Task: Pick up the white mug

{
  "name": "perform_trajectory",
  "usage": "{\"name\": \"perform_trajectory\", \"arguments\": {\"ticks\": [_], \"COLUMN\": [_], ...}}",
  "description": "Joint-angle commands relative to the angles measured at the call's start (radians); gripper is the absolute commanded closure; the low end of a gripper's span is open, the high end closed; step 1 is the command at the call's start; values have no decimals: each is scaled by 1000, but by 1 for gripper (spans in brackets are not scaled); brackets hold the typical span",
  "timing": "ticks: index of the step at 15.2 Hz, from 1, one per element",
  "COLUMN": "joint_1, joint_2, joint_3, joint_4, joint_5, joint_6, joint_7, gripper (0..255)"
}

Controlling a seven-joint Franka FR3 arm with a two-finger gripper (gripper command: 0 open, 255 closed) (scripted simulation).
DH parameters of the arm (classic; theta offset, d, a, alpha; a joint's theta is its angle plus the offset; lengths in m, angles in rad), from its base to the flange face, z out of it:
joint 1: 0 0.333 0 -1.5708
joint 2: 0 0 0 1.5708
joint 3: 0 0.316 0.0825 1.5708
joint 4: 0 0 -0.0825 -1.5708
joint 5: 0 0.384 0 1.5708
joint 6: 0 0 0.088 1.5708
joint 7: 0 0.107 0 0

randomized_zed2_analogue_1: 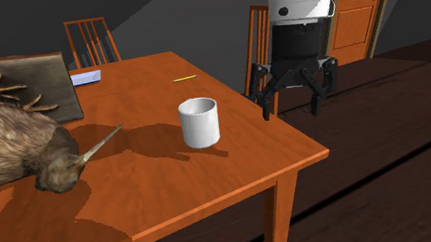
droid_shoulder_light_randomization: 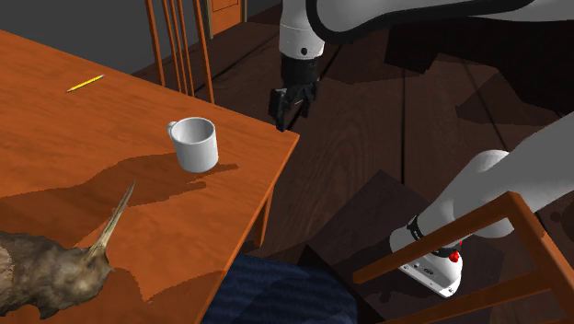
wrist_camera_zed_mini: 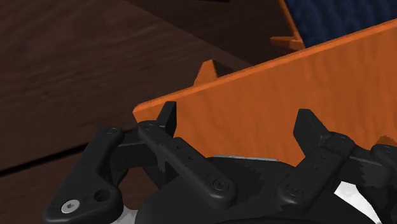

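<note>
Shoulder view looks down from beside the arm [droid_shoulder_light_randomization: 478,184] base, across the table [droid_shoulder_light_randomization: 55,138] corner. Second exterior view sits lower across that table, facing the arm and an orange door [randomized_zed2_analogue_1: 357,8]. Both share the mug [randomized_zed2_analogue_1: 200,123]. Wrist view hangs close over the table's corner.

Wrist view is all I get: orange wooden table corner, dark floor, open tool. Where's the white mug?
Observer: The white cylindrical mug stands upright on the orange wooden table, in from the corner where the tool hangs.
Operator: Handle side?
Observer: Its handle points to the shoulder view's left, away from the tool.
Operator: Clutter nearby?
Observer: A brown long-beaked bird lies on the table, beak aimed at the mug but not touching it.
</note>
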Motion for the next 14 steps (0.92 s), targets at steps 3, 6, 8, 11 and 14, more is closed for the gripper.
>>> {"name": "perform_trajectory", "arguments": {"ticks": [3, 6, 8, 11, 14], "joint_1": [15, 35, 54, 94, 147], "joint_2": [142, 257, 336, 461, 592], "joint_3": [47, 72, 84, 91, 88], "joint_4": [127, 243, 329, 474, 644], "joint_5": [-50, -104, -145, -208, -272], "joint_6": [33, 40, 36, 17, -20], "joint_7": [98, 172, 219, 285, 340], "gripper": [0, 0, 0, 0, 0]}}
